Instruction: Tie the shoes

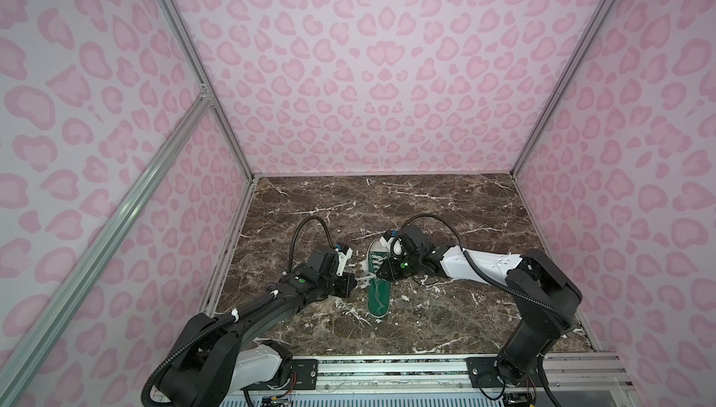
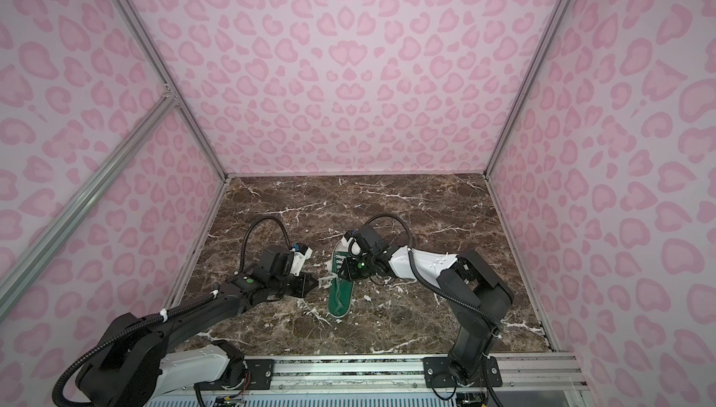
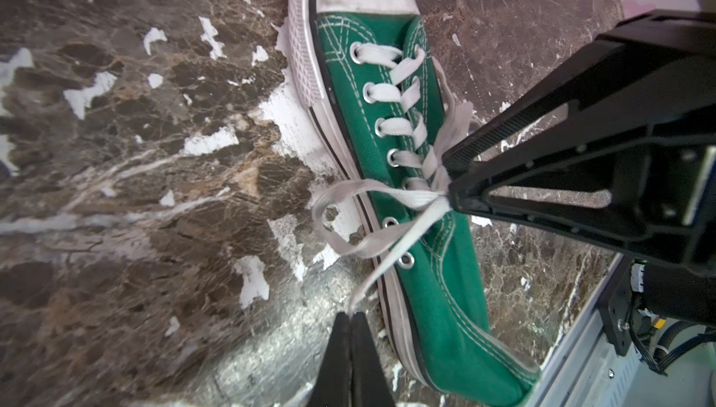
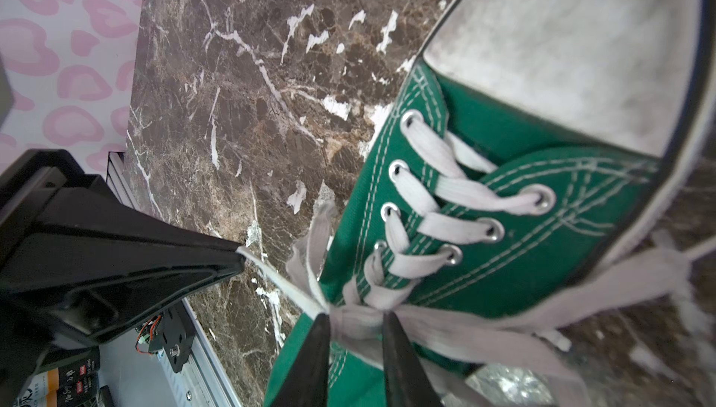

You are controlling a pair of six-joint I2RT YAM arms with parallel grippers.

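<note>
Sneaker between both end effectors

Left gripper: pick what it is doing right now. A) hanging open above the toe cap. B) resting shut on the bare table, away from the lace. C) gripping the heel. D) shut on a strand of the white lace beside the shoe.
D: the left gripper is shut on a white lace strand beside the green shoe.

Marble tabletop beyond sneaker open; walls enclose.
</note>
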